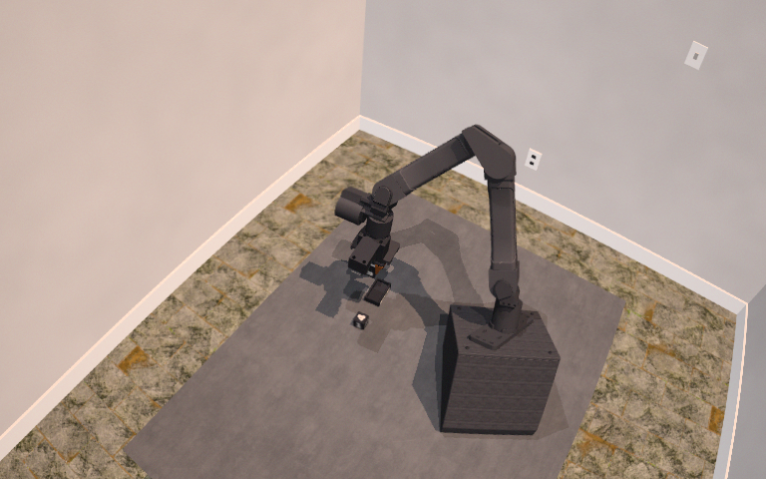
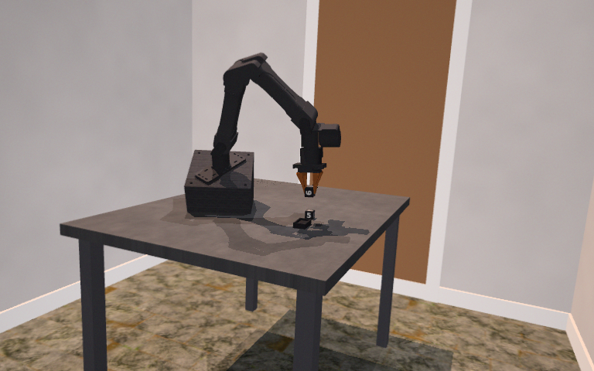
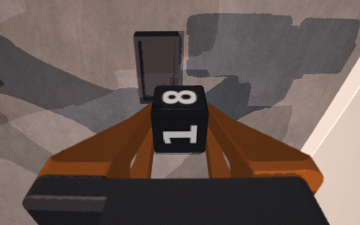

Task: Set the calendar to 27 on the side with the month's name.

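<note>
The gripper (image 1: 373,271) (image 2: 308,190) (image 3: 179,123) is shut on a black cube (image 2: 308,192) (image 3: 179,119), held in the air above the table. In the wrist view this cube shows an 8 and a 1, both turned sideways; in the exterior view it shows a 6 or 9 lying on its side. The dark tray (image 1: 377,291) (image 2: 298,225) (image 3: 159,61) lies flat on the table below, with no cube in it. The other cube (image 1: 360,320) (image 2: 309,215) stands on the table beside the tray, with an upright 5 towards the exterior camera. No month name can be read.
The arm's base block (image 1: 499,391) (image 2: 220,199) stands on the table (image 1: 256,403) (image 2: 153,229), well away from the tray. The table's edge shows at the right of the wrist view. Arm shadows fall around the tray.
</note>
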